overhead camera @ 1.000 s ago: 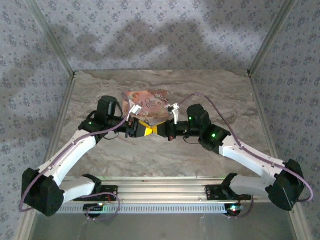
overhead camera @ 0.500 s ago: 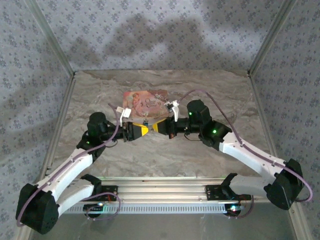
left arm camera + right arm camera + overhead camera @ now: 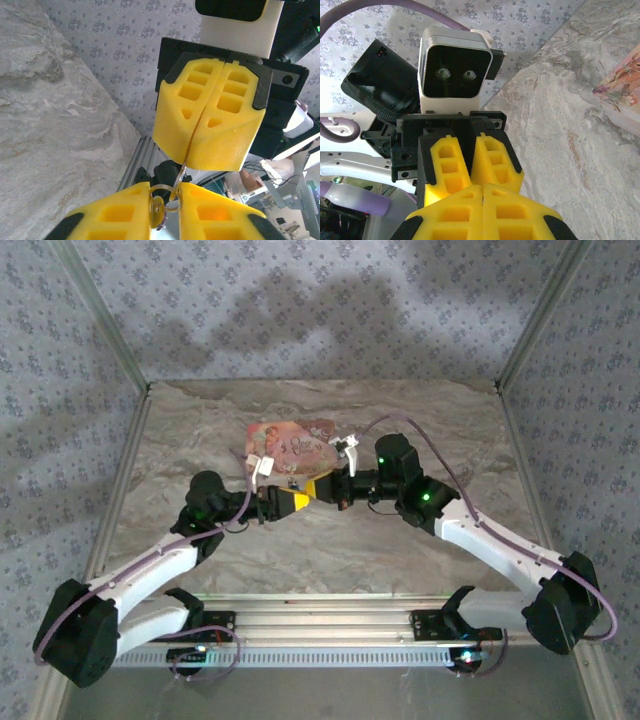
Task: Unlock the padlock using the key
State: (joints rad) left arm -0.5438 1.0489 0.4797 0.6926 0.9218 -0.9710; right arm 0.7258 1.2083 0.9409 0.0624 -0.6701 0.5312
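- The padlock [image 3: 158,210] sits in the narrow gap between the left hand's yellow fingers, at the 6 o'clock edge of the left wrist view. It is a tiny piece with thin metal rings at its top and a bluish tint at its lower end. Its finer detail is too small to make out.
- The key [image 3: 179,176], a thin pale sliver, sticks out of the seam of the right hand's fingers. It slants toward 7 o'clock and reaches the rings on the padlock.
- The left hand [image 3: 290,501] is nearly closed. Its gap is only as wide as the padlock and rings, which touch both pads, so it has hold of the padlock.
- The right hand [image 3: 322,488] is fully closed, finger against finger, and pinches the key at the seam.
- In the top view the two hands meet tip to tip above the middle of the desk [image 3: 400,410]. The left arm reaches in from 8 o'clock and the right arm from 4 o'clock.
- A flat pink box [image 3: 290,443] with a printed picture lies on the desk just at 12 o'clock of the hands. In the right wrist view its corner shows at 3 o'clock.
- The desk top has a grey marbled surface, and patterned walls stand around it.
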